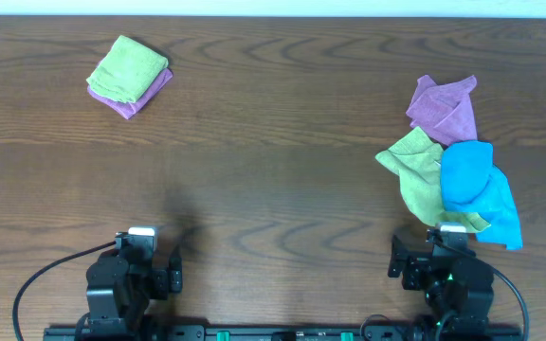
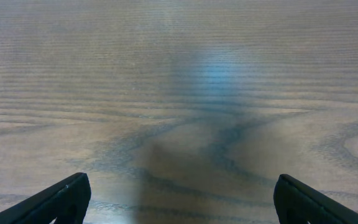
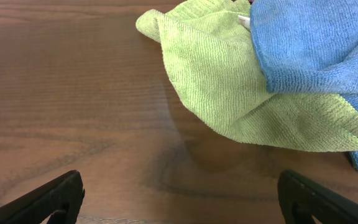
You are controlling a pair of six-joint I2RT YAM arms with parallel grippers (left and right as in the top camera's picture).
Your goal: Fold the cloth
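Though folded, one lime-green cloth (image 1: 129, 66)

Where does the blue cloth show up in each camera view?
Overhead: the blue cloth lies at the right, just ahead of the right arm.
Left wrist: not in it.
Right wrist: upper right corner.
Shared landmark: the olive-green cloth lying partly under it, sticking out to its left.

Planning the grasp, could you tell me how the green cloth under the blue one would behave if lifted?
Probably floppy: the green cloth lies in soft wrinkles. Likely light: thin terry. Lifting may drag the blue cloth resting on it.
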